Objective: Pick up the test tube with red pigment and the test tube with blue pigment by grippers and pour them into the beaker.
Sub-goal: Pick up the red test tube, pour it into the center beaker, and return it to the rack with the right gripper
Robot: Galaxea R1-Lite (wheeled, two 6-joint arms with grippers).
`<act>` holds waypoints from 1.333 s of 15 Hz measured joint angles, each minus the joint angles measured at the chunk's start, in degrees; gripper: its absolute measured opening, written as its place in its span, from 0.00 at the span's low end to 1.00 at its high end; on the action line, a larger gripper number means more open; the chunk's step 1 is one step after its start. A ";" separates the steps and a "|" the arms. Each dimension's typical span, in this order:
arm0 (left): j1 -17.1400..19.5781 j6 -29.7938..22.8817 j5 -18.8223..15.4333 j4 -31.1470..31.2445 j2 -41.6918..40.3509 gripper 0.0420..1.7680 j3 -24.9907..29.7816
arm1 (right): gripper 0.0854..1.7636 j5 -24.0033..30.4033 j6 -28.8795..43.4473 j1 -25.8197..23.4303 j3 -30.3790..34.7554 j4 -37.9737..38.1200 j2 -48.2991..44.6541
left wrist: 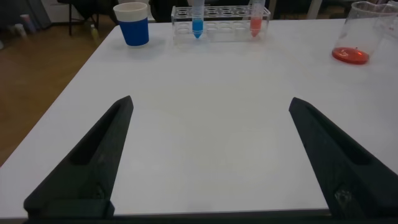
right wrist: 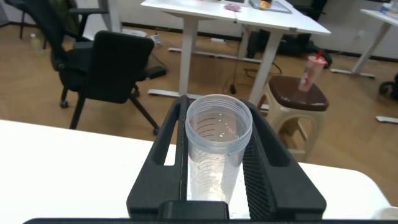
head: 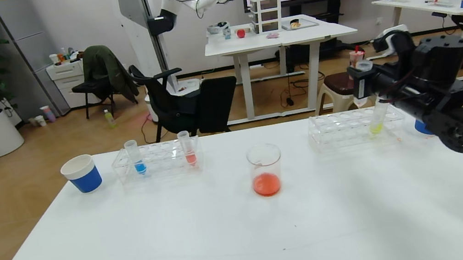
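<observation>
The beaker stands mid-table with red-orange liquid at its bottom; it also shows in the left wrist view. The test tube with blue pigment stands in the left rack, also seen in the left wrist view. A salmon-pink tube stands in the same rack. My right gripper is above the right rack, shut on a clear tube that looks empty. No tube with deep red liquid shows. My left gripper is open and empty, low over the near table.
A yellow-green tube stands in the right rack under my right gripper. A blue-banded paper cup sits left of the left rack. Another blue cup is partly hidden behind my right arm. Chairs and desks stand beyond the table's far edge.
</observation>
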 joint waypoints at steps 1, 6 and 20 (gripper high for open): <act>0.00 0.00 0.00 0.00 0.00 0.99 0.00 | 0.26 1.23 0.51 -2.68 -0.55 1.19 -0.69; 0.00 0.02 0.02 0.00 0.00 0.99 0.00 | 0.26 7.79 3.77 -16.07 -3.39 5.61 -2.93; 0.00 0.00 0.02 0.00 0.00 0.99 0.00 | 0.26 12.64 4.24 -28.93 -5.50 -3.28 8.37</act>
